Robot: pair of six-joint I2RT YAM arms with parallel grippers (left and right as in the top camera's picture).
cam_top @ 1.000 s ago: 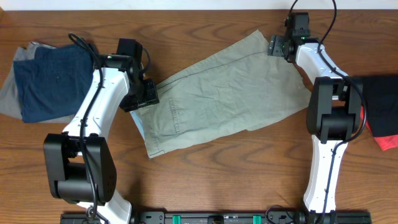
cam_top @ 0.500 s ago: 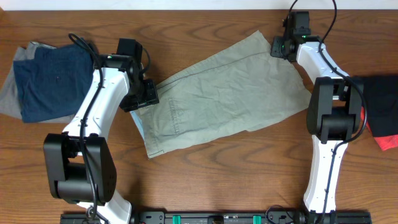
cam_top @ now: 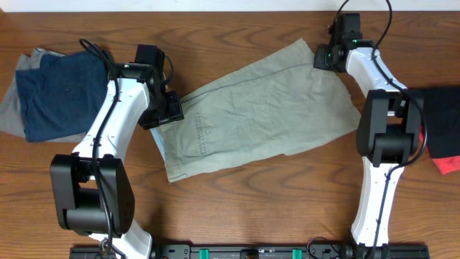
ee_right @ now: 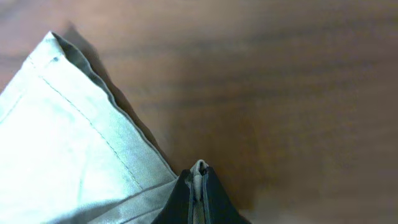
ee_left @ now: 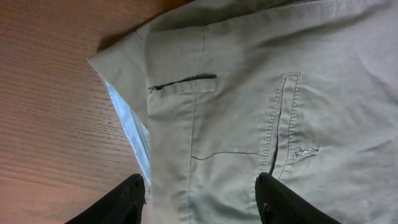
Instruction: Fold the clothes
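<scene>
The table point(cam_top: 237, 194) is wide and mostly bare wood. The khaki trousers point(cam_top: 259, 115) are the biggest thing on it. They lie flat in the middle on a slant, with the waist toward the left and near side and the leg end toward the far right corner. They are spread smooth, but I see no cross fold in them yet, so I judge their folding is only at the beginning.

At the left edge, the navy garment point(cam_top: 61, 90) lies on top of the grey garment point(cam_top: 11, 115) in a rough pile. These two look already folded, or at least put aside. At the right edge there are a black cloth point(cam_top: 440, 119) and a small red thing point(cam_top: 447, 164), partly behind the right arm.

For room, the near half of the table in front of the trousers is free between the two arm bases. That would be a good way to bring the leg end over. The far hem sits close to the far table edge, so there is little space behind it.

The left tool point(ee_left: 202, 199) stands spread over the waistband, one finger on each side of the back pocket area. It does not press the cloth. The right tool point(ee_right: 199, 186) is pressed together and pinches the hem edge of the trousers beside the far corner.
</scene>
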